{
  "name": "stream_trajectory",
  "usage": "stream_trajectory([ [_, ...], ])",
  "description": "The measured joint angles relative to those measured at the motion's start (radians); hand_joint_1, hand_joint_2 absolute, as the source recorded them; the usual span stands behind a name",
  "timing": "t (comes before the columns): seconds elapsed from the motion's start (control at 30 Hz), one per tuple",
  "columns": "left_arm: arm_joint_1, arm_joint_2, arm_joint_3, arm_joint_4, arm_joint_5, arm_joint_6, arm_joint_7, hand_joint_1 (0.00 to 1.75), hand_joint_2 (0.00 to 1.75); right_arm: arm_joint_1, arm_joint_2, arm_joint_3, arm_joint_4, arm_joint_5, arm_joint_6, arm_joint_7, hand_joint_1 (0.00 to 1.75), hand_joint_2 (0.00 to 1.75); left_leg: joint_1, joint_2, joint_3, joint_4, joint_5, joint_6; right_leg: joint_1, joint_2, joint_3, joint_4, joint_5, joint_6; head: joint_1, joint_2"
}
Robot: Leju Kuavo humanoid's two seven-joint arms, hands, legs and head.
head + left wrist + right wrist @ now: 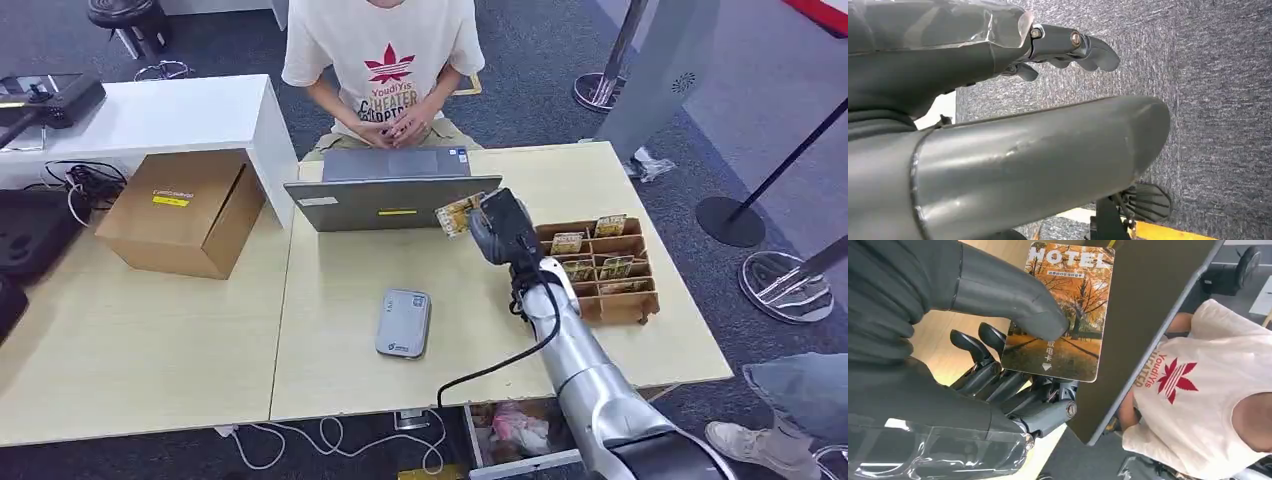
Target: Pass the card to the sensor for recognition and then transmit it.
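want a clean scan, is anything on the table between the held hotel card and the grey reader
Nothing visible. The right hand holds the orange hotel card by the open grey laptop; bare wooden table lies between it and the flat grey card reader.

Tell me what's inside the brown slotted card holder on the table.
The card holder has several orange picture cards standing in its slots. The right hand holds another hotel card beside it. The slot bottoms are hidden.

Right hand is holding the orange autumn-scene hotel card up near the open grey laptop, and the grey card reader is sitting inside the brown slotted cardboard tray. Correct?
One detail is wrong. The grey card reader is not in the brown slotted cardboard tray; the head view shows it lying on the bare wooden table, apart from the tray. The rest holds: the right hand holds the orange autumn-scene hotel card up near the open grey laptop.
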Motion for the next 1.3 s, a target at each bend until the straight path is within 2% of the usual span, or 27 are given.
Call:
stream_trajectory([
  [0.57, -0.001, -0.005, 0.0, 0.0, 0.002, 0.001, 0.0, 0.0, 0.0, -0.001, 0.01, 0.0, 0.015, 0.009, -0.001, -0.003, 1.75, 1.75, 0.0, 0.0, 0.0, 0.0, 0.0, 0.0, 0.0, 0.0, 0.0, 0.0, 0.0, 0.0, 0.0, 0.0],
  [1.3, -0.008, -0.007, -0.001, 0.0, 0.0, 0.004, 0.016, 0.0, 0.0, 0.009, 0.086, 0.056, 0.063, 0.03, 0.096, -0.014, 1.75, 1.75, 0.0, 0.0, 0.0, 0.0, 0.0, 0.0, 0.0, 0.0, 0.0, 0.0, 0.0, 0.0, 0.0, 0.0],
])
